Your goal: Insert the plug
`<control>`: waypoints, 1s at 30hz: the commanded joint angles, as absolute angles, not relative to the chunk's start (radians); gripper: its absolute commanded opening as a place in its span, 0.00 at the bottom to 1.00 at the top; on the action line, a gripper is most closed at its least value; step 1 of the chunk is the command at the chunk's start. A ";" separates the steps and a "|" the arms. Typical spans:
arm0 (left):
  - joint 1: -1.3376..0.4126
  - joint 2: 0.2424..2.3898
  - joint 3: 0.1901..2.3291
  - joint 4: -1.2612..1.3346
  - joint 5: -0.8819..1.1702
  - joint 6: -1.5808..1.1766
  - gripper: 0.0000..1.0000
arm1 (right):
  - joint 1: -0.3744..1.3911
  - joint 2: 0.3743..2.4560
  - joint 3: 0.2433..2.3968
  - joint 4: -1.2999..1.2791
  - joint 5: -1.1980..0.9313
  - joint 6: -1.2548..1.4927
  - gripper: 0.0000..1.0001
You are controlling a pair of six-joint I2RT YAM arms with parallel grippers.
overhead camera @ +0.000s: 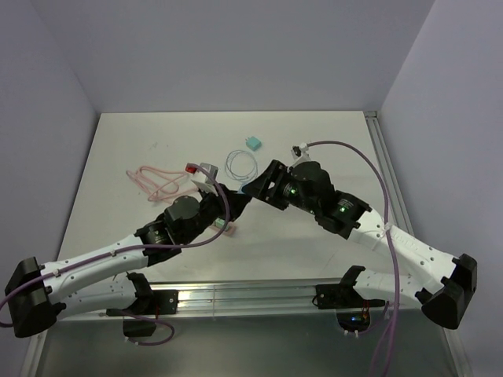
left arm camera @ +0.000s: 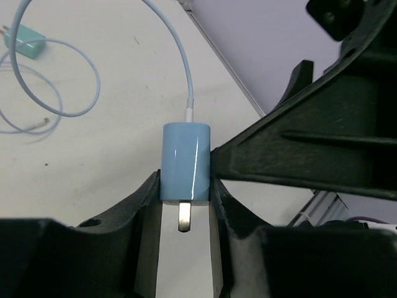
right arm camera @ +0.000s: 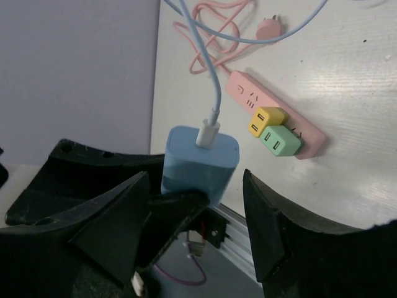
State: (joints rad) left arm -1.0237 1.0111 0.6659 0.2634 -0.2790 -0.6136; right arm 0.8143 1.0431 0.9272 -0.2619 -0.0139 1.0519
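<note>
Found the blue plug point(left arm camera: 186, 162) pinched between the fingers point(left arm camera: 146, 208) of the left gripper point(left arm camera: 185, 208), which was clamped on its two sides at the pronged end. Saw a metal prong point(left arm camera: 184, 218) poking out toward the wrist camera and the pale blue cable point(left arm camera: 177, 56) leaving the opposite end through a white connector. Saw the right gripper point(right arm camera: 196, 177) spread wide around the same plug and not closed on it, with one finger point(left arm camera: 291, 155) reaching the plug's side just above the left gripper's finger, seemingly touching, and the other standing off across a clear gap. Noted both grippers meeting over the middle of the table point(overhead camera: 330, 141) in the top view, with the plug hidden between them there. Spotted the pink power strip point(right arm camera: 248, 93) lying flat on the table, apart from the plug, with a yellow adapter point(right arm camera: 267, 121) and a green adapter point(right arm camera: 281, 142) seated side by side in it. Made out a teal adapter point(overhead camera: 252, 144) toward the far side, beside the cable's loops.
</note>
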 commanded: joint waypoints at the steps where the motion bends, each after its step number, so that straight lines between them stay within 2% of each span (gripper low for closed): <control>1: -1.023 0.944 0.660 0.270 -0.324 -0.528 0.00 | 0.819 1.046 1.044 -0.350 -0.031 0.915 0.70; 5: -1.023 0.878 0.617 0.287 -0.311 -0.422 0.00 | 0.805 1.080 1.124 -0.440 -0.100 0.803 0.70; 11: -1.023 0.831 0.586 0.325 -0.158 -0.267 0.00 | 0.767 1.190 1.241 -0.535 -0.300 0.735 0.68; 18: -1.023 0.781 0.558 0.330 -0.117 -0.242 0.00 | 0.764 1.236 1.264 -0.523 -0.333 0.738 0.66; 22: -1.023 0.764 0.552 0.318 -0.117 -0.230 0.01 | 0.765 1.239 1.258 -0.505 -0.360 0.747 0.59; 26: -1.023 0.759 0.557 0.304 -0.121 -0.218 0.01 | 0.765 1.238 1.240 -0.473 -0.411 0.758 0.44; 27: -1.023 0.761 0.557 0.301 -0.126 -0.218 0.00 | 0.764 1.238 1.238 -0.466 -0.419 0.758 0.29; 28: -1.023 0.762 0.564 0.295 -0.135 -0.221 0.01 | 0.764 1.238 1.236 -0.462 -0.428 0.759 0.21; 29: -1.023 0.767 0.571 0.285 -0.179 -0.238 0.23 | 0.764 1.238 1.233 -0.448 -0.437 0.761 0.11; 30: -1.023 0.770 0.583 0.263 -0.205 -0.250 0.38 | 0.762 1.238 1.236 -0.442 -0.443 0.759 0.00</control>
State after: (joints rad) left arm -1.0225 0.7757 0.5446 0.2565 -0.1467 -0.2474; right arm 0.7631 1.2449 1.2179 -0.4984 -0.3672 0.7681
